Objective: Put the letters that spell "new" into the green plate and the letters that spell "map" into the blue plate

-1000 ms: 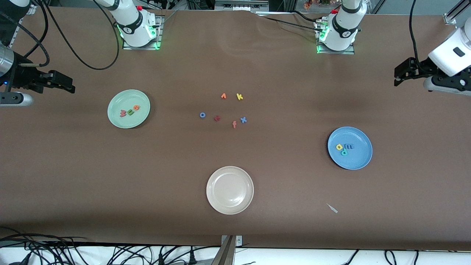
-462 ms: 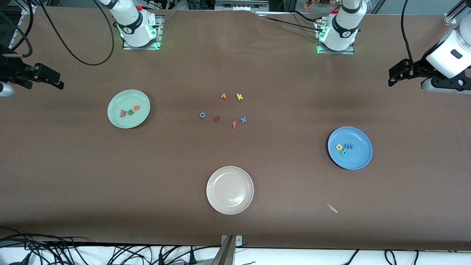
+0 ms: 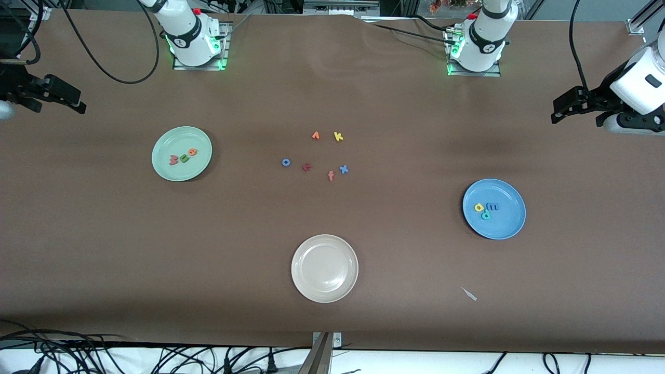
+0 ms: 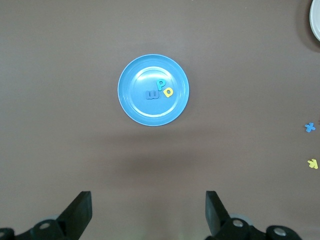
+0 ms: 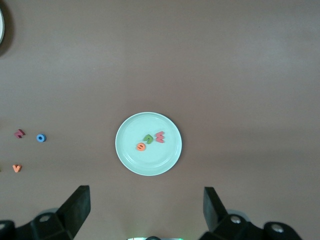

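Sorting looks unfinished: green n, orange e, salmon w foam letters (image 3: 183, 156) lie in the mint-green round plate (image 3: 200, 165); blue m, teal p, yellow a (image 3: 486, 209) in the mid-blue plate (image 3: 506, 226). Left gripper (image 3: 563, 106) and right gripper (image 3: 70, 98) hang wide open, empty, at the table ends.

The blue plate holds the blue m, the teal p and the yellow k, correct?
Not quite. The blue plate holds the blue m, the teal p and a yellow a; the yellow k lies on the table among the leftover letters, as the front view shows.
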`<action>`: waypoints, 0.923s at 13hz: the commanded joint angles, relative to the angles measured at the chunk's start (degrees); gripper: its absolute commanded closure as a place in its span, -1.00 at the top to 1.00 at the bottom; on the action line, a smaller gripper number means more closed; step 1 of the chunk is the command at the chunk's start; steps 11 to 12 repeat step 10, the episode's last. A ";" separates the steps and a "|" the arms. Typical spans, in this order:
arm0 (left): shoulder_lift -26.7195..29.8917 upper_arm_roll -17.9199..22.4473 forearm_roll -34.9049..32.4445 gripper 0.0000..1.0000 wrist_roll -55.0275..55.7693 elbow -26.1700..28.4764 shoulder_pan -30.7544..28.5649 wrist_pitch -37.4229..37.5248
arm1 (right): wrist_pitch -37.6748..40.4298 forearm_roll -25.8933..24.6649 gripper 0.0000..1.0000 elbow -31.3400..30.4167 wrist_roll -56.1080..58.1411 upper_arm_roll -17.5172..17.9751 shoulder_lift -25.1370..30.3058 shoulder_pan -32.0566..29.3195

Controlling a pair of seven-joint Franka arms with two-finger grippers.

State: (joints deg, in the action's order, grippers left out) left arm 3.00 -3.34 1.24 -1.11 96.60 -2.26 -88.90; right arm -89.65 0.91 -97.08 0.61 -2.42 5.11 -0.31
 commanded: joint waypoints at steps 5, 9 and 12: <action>0.25 0.35 1.05 1.00 -0.73 0.00 -0.37 -0.57 | 1.14 -1.17 1.00 -0.04 -0.25 0.66 0.34 0.04; 0.25 0.26 1.04 1.00 -0.73 -0.01 -0.37 -0.92 | 1.14 -1.17 1.00 -0.04 -0.25 0.66 0.17 -0.05; 0.17 0.26 1.13 1.00 -0.73 -0.01 -0.37 -0.92 | 1.14 -1.17 1.00 -0.13 -0.34 0.66 0.17 -0.05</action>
